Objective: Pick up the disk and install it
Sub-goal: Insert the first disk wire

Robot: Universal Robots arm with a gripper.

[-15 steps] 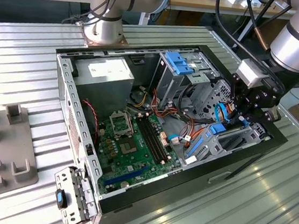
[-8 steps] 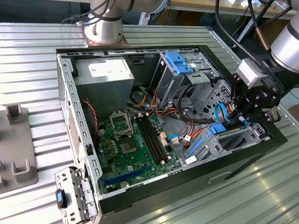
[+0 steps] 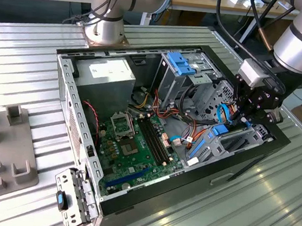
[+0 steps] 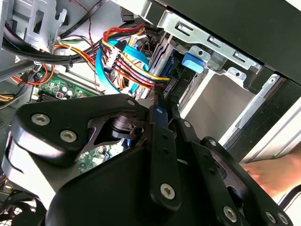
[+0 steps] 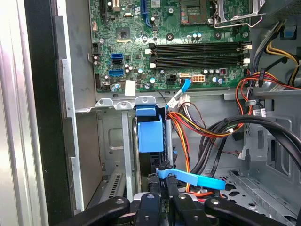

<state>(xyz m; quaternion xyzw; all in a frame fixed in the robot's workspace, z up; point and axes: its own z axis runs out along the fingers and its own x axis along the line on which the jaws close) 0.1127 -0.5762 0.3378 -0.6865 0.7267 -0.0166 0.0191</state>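
Here, line by line:

Scene: one open computer case lies on its side on a ribbed metal worktop, so the inside faces up and one arm can reach in from above.

Gripper: the gripper hangs low over the drive bays at the exterior view's right end of the case. In both wrist views its fingers sit drawn close together, with a narrow gap at most; I cannot tell whether they pinch anything.

Disk: the disk stands on edge in a metal bay slot just ahead of the gripper, its blue rail end showing. It looks seated, or nearly so, which would explain the gripper being so close behind it.

Blue cable: one thin blue cable crosses right by the fingertips.

Wires: a bundle of red, yellow and orange wires runs beside the bay, near the gripper's path.

Circuit board: one green board covers part of the case floor.

Latch plate: one light-blue ribbed plate sits on the far drive cage, well apart from the gripper.

Hand: one person's hand shows blurred outside the case wall.
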